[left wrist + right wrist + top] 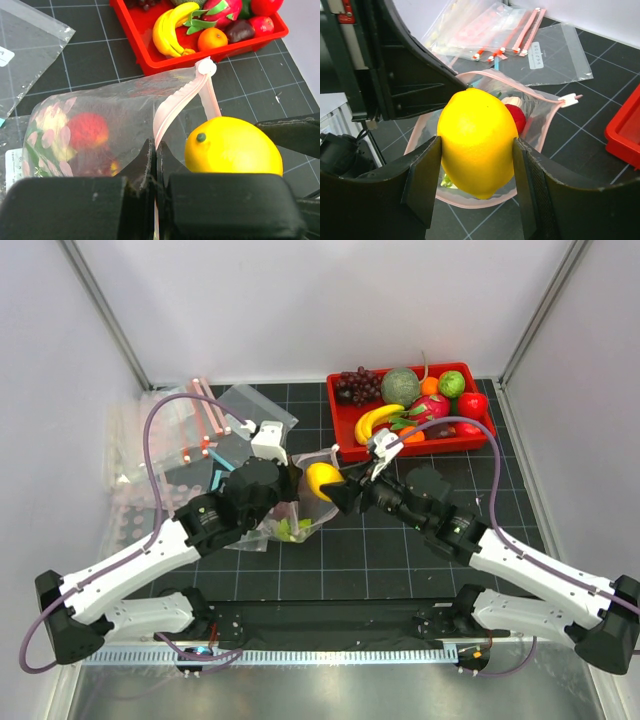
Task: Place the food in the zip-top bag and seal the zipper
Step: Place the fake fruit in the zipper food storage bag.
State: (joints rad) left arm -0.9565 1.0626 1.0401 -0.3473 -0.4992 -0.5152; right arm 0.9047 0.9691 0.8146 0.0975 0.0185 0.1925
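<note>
The zip-top bag (100,107) lies mid-table between the two arms, its mouth facing right. At the mouth's edge the left gripper (156,150) pinches the zipper (175,102). Just right of it, at the mouth, the right gripper (476,170) holds the lemon (477,145). The apple (87,131) lies in the bag. Behind and to the right stands the tray (255,46) — the banana (170,30) in it — while spare bags (170,440) lie behind, left.

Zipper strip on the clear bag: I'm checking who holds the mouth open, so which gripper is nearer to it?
Left. The left gripper is shut on the zipper strip itself. The right gripper grips the lemon beside the strip, at the mouth of the clear bag.
</note>
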